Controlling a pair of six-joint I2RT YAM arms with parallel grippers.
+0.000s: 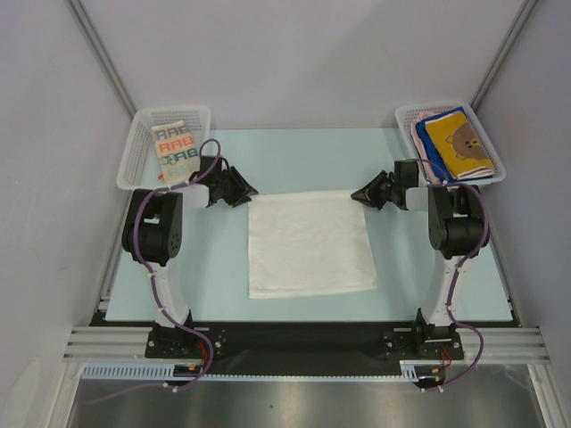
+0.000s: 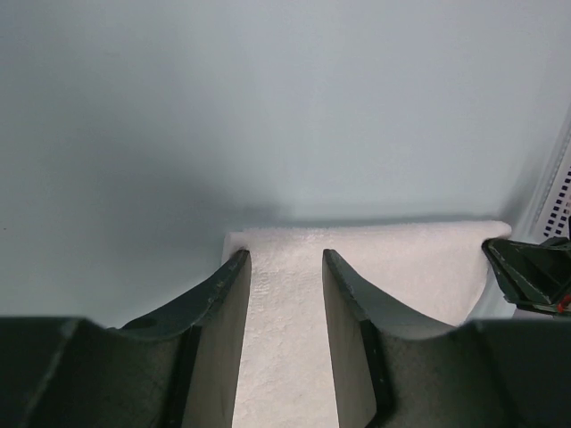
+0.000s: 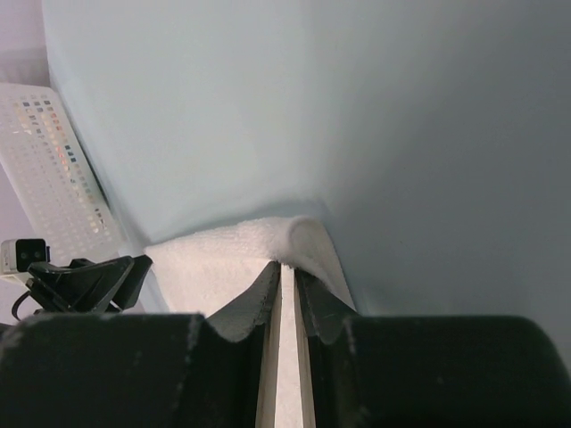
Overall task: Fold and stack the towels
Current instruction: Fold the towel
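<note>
A plain white towel (image 1: 310, 242) lies flat in the middle of the pale blue table. My left gripper (image 1: 250, 190) is at its far left corner, open, its fingers astride the towel edge (image 2: 401, 267) in the left wrist view (image 2: 285, 259). My right gripper (image 1: 359, 194) is at the far right corner and shut on it. In the right wrist view (image 3: 287, 267) the white towel (image 3: 223, 254) bulges up at the fingertips. The cream "RABBIT" towel (image 1: 172, 150) lies in the left basket. The yellow-orange bear towel (image 1: 458, 143) lies on blue and pinkish cloths in the right basket.
White mesh baskets stand at the far left (image 1: 143, 134) and far right (image 1: 486, 134) corners; the left one also shows in the right wrist view (image 3: 53, 169). Grey walls enclose the table. A black strip (image 1: 303, 337) and a metal rail run along the near edge.
</note>
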